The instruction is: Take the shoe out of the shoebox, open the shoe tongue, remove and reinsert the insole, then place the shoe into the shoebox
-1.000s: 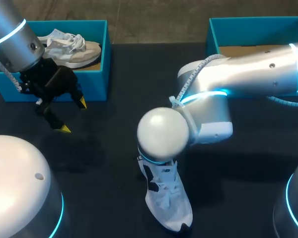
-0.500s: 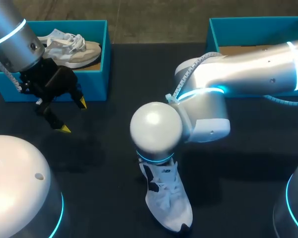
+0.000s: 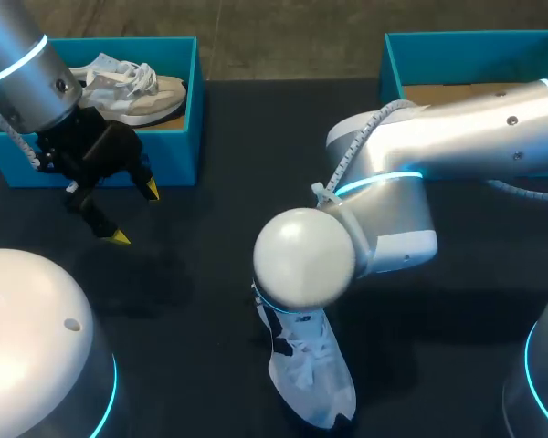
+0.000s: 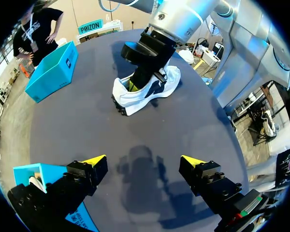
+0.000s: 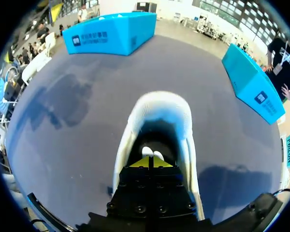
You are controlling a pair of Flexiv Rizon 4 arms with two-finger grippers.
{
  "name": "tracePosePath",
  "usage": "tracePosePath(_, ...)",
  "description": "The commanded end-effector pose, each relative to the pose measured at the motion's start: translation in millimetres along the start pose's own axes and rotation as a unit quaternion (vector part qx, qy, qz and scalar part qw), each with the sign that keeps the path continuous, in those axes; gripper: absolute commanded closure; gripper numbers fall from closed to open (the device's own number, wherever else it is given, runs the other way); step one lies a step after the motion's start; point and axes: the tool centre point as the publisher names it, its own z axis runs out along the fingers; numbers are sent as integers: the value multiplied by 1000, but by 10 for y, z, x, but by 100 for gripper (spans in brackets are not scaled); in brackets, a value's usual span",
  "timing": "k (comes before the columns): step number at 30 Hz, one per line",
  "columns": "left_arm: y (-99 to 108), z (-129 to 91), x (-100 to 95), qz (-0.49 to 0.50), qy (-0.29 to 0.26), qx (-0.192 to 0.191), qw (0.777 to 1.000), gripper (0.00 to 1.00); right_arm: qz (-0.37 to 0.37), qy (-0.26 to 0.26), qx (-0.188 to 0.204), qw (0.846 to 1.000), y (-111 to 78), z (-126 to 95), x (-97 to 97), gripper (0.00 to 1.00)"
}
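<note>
A white shoe with black trim stands on the black table, toe toward the near edge. My right arm comes in from the right and its wrist covers the shoe's heel in the head view. In the right wrist view my right gripper is shut, its yellow tips down inside the opening of the shoe; whether they pinch anything I cannot tell. In the left wrist view the shoe lies well ahead of my left gripper, which is open and empty. My left gripper hangs beside the left box.
The blue left box at the back left holds another light shoe. The blue right box at the back right shows a brown cardboard floor. Open table lies between my left gripper and the shoe.
The right arm's wrist swung a little left, then back right and slightly nearer, over the shoe. The shoe barely shifted. The left arm kept still.
</note>
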Motion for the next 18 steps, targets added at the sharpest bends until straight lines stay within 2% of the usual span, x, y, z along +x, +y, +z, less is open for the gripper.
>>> tracePosePath(1, -1, -6, 10, 0, 0, -1, 1000, 0, 46, 8, -11, 999, 37, 81, -12, 100)
tracePosePath(11, -1, -6, 10, 0, 0, -1, 1000, 0, 25, 21, 18, 999, 210, 340, -22, 100)
tracePosePath(18, -1, -6, 10, 0, 0, -1, 1000, 0, 19, 26, 47, 998, 78, 425, -8, 100)
